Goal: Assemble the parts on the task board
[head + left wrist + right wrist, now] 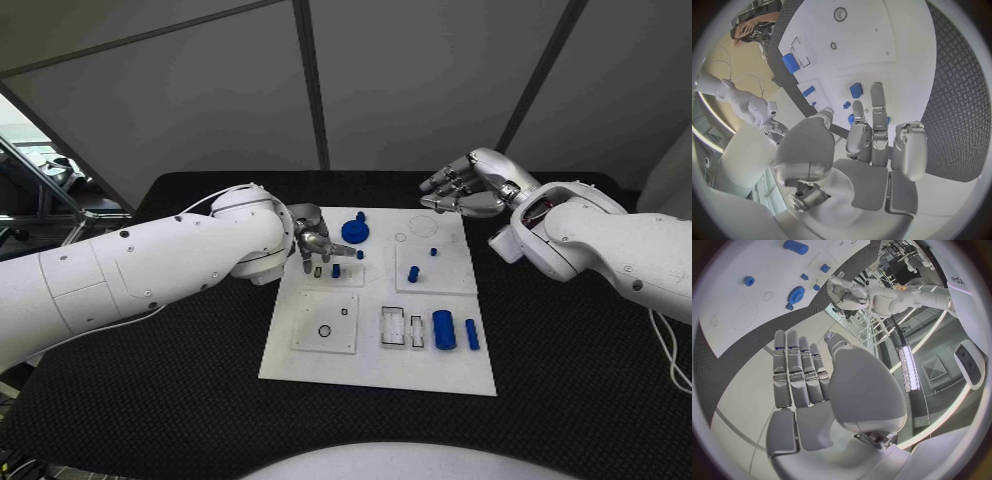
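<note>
**Both hands empty at the far end of the board**

The white task board (378,372) is seen lying in the middle of the black table (577,380), reaching from the centre of the head view down towards its lower middle. The left hand (312,243) is held over the board's upper left corner, just left of centre in the frame; its fingers (877,107) are stretched out and apart, and nothing is gripped in them. In the left wrist view those fingertips are seen right above a cluster of small blue parts.

The right hand (464,188) is found above centre, just past the board's upper right corner, over the table. Its fingers (792,371) are laid straight and side by side, and nothing is held there either.

On the board, a round blue disc part (355,232) is seen near the upper edge, beside the left hand. A small blue peg (336,270) stands just below the fingertips, and two more blue pegs (414,273) are placed on the raised square at centre right. Lower down, right of centre, a thick blue cylinder (444,329) lies beside a thin blue rod (472,334), with two open rectangular slots (392,326) just to their left. A raised plate with a small round hole (325,330) is seen at lower left of the board.
</note>
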